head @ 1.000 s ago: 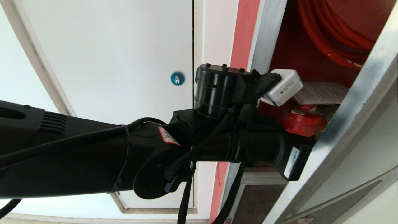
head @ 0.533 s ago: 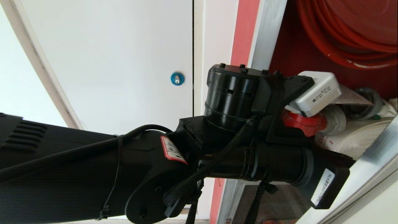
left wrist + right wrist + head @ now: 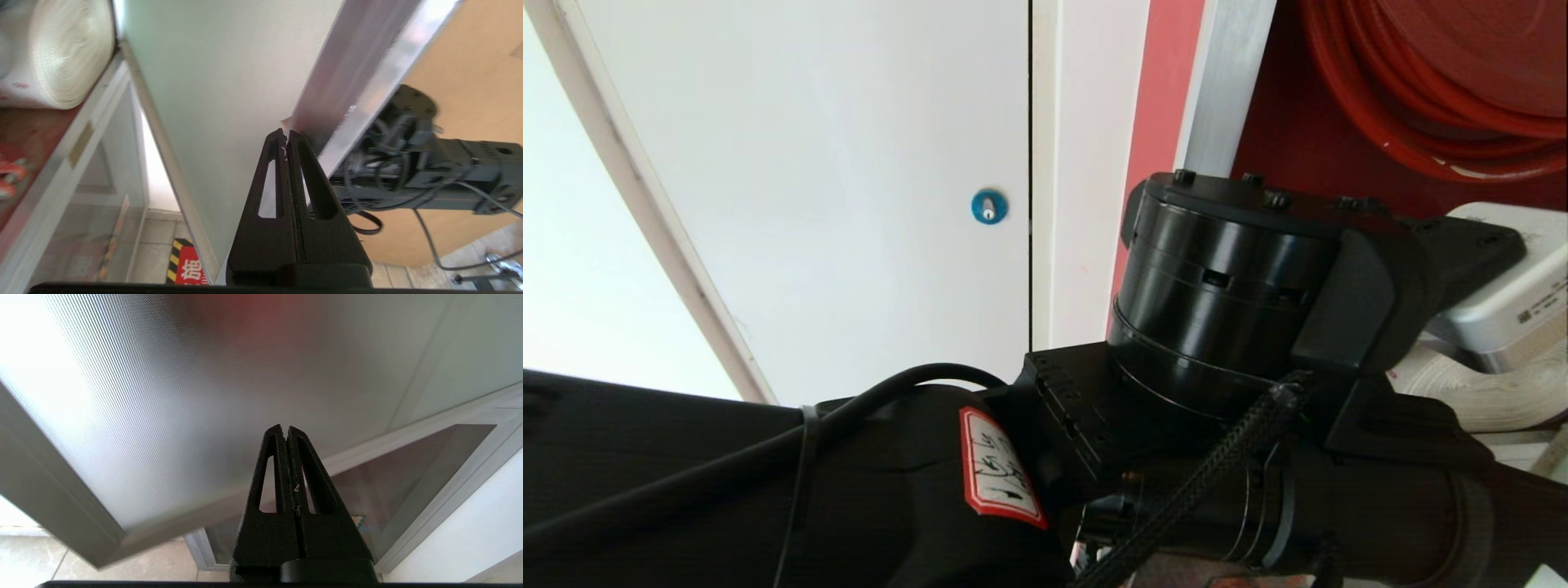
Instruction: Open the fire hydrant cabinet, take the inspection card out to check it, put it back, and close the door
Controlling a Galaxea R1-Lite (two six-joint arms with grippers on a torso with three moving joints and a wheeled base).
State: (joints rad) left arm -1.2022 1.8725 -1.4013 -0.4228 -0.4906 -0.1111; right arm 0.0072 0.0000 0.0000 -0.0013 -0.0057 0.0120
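The fire hydrant cabinet (image 3: 1225, 82) stands open, showing its red lining, the red hose reel (image 3: 1421, 73) and the white hose roll (image 3: 1478, 384). My left arm fills the lower head view and its wrist covers the cabinet opening. My left gripper (image 3: 286, 132) is shut with nothing in it, its tips right at the pale inner face of the door (image 3: 229, 73), beside the door's silver frame (image 3: 359, 69). My right gripper (image 3: 284, 428) is shut and idle, close to the door's frosted glass (image 3: 163, 396). The inspection card is hidden.
A plain white panel with a small blue round lock (image 3: 988, 206) is left of the cabinet. Below the cabinet is a shorter glass panel (image 3: 102, 196) with a red label (image 3: 190, 269). My right arm (image 3: 429, 171) shows beyond the door's edge.
My left arm has swung right and closer to the head camera. The door's silver frame has left the head view on the right. The card and the red valve are now covered by the wrist.
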